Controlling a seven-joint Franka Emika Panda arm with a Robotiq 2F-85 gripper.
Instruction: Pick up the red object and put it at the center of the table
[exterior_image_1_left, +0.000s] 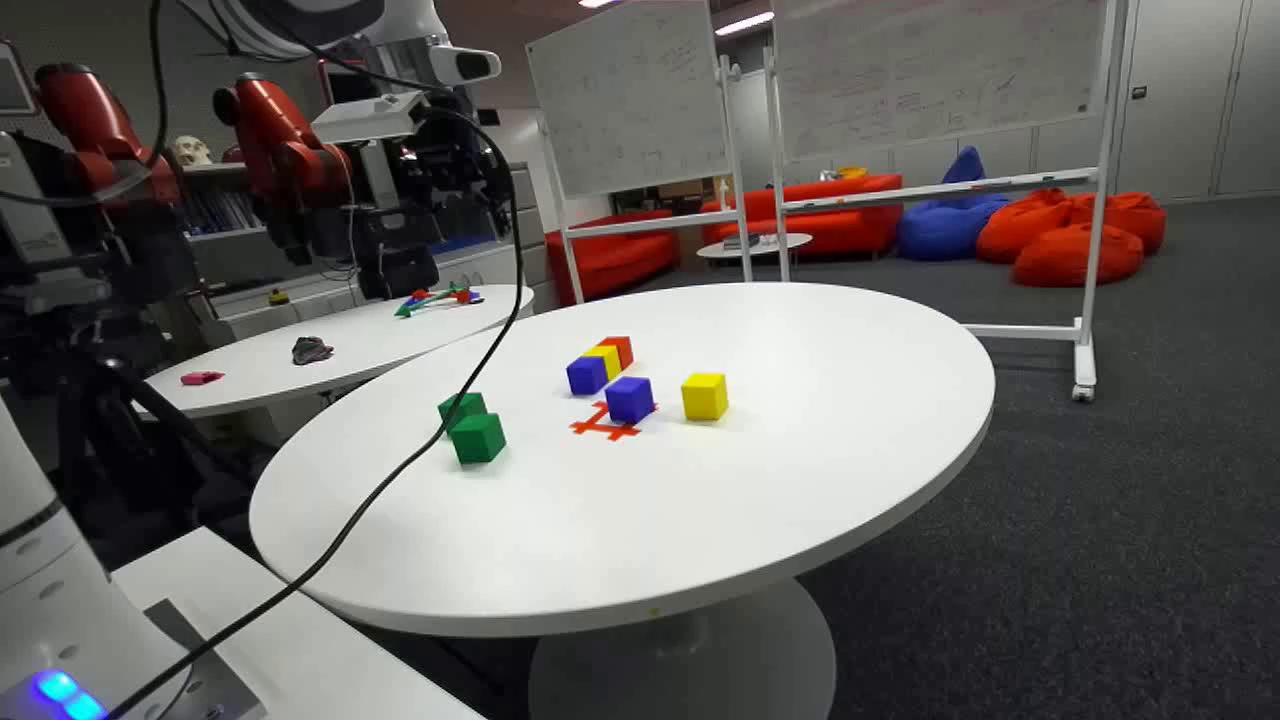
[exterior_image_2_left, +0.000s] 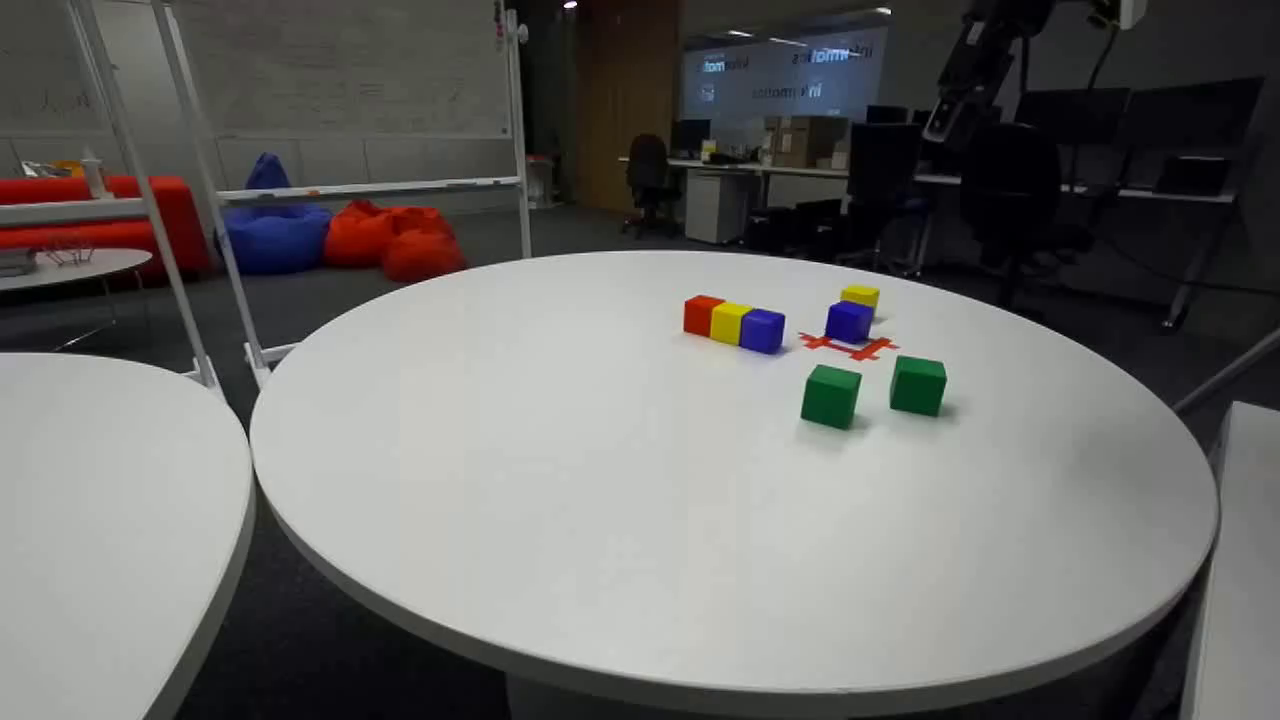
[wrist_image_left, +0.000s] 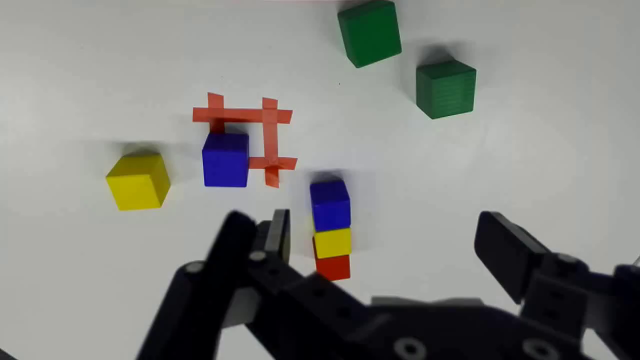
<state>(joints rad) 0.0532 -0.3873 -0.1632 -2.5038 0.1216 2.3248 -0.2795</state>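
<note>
On our white table (exterior_image_1_left: 640, 490), the red block (exterior_image_2_left: 702, 315) touches the nearer yellow block (exterior_image_2_left: 730, 324). Claw (wrist_image_left: 385, 228) spread wide and empty, we have lifting and placing left.

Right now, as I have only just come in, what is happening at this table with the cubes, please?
A robot arm is here, but it handles nothing yet. Its claw is open and empty above the table. The job is to pick up the red cube and put it at the table's center. For now, the red cube rests at one end of a row, with a yellow cube and a blue cube. A second blue cube stands by the red tape.
</note>
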